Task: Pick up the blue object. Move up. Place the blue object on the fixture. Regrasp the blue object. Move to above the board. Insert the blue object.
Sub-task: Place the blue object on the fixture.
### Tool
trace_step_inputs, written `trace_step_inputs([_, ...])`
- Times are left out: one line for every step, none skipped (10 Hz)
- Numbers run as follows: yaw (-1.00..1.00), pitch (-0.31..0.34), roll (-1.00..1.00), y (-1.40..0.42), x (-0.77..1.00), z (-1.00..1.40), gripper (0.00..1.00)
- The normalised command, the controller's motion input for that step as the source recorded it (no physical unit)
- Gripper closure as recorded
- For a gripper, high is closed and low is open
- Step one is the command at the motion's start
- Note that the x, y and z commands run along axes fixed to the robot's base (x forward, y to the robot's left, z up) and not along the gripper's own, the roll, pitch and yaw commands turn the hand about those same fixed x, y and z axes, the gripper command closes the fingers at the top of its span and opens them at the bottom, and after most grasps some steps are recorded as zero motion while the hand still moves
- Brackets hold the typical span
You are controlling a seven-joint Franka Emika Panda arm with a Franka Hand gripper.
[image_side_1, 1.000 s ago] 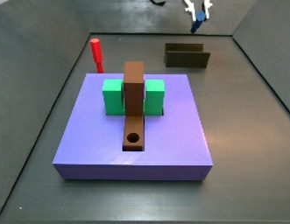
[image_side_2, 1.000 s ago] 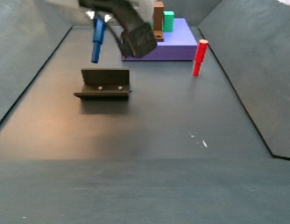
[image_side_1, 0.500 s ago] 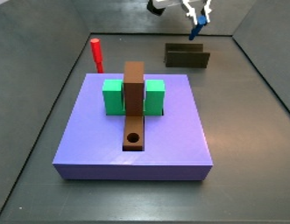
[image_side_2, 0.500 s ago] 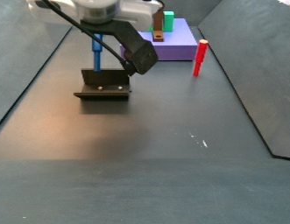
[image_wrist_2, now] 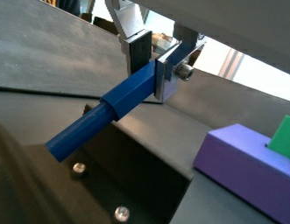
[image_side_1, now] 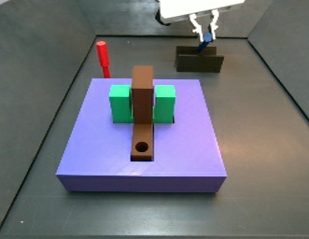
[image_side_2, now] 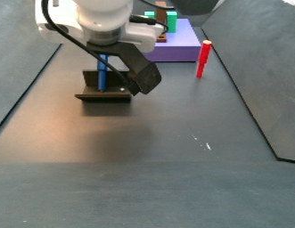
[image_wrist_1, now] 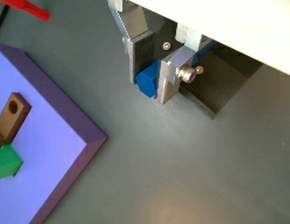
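Silver finger plates fill a wrist view, and the gripper (image_wrist_1: 159, 74) has them pressed in on the blue object (image_wrist_1: 148, 80), a deep-blue stub showing just between the pads; beside it the periwinkle board (image_wrist_1: 53, 127) runs off at an angle, with a brown bar (image_wrist_1: 9, 120) and a scrap of green block (image_wrist_1: 5, 162) on its top; the red peg (image_wrist_1: 26, 8) peeks in at a corner, well apart from the gripper.

Over to the wrist view that looks along the peg: the gripper (image_wrist_2: 157, 61) is clamped on one end of the blue object (image_wrist_2: 106, 114), which slants out long and straight from the fingers; its free end hangs over the dark fixture (image_wrist_2: 106, 188), where round screw heads show; whether peg and fixture touch cannot be told from here; a corner of the board (image_wrist_2: 246, 157) sits off to the side.

Now the side view from the board's end: the board (image_side_1: 82, 154) lies near, green blocks (image_side_1: 120, 104) flanking the brown bar (image_side_1: 143, 112) with its round hole at the near end; the red peg (image_side_1: 103, 58) stands upright at the far left; far right, the gripper (image_side_1: 204, 26) is down over the fixture (image_side_1: 199, 62), the blue object (image_side_1: 205, 37) slanting in its grip and reaching to the notch.

Last, the side view from the opposite end: the arm looms over the fixture (image_side_2: 104, 93) on the left; the blue object (image_side_2: 103, 71) slants down, its lower end at the fixture's top; the fingers themselves are hidden behind the arm's body; the red peg (image_side_2: 203, 59) stands right, the board (image_side_2: 183, 49) far behind.
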Motion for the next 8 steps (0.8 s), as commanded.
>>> trace_step_inputs([-0.03, 0.0, -0.11, 0.08, 0.03, -0.04, 1.0])
trace_step_inputs([0.0, 0.037, -0.24, 0.06, 0.01, -0.01, 1.0])
trace_step_inputs([0.0, 0.0, -0.51, 0.02, 0.0, 0.0, 1.0])
trace_step_inputs([0.0, 0.0, -0.61, 0.0, 0.0, 0.0, 1.0])
trace_step_inputs([0.0, 0.0, -0.63, 0.0, 0.0, -0.1, 1.0])
trace_step_inputs([0.0, 0.0, -0.5, 0.09, 0.0, -0.14, 1.0])
trace_step_inputs([0.0, 0.0, -0.21, 0.14, 0.0, -0.21, 1.0])
trace_step_inputs([0.0, 0.0, -0.11, 0.15, 0.0, -0.2, 1.0])
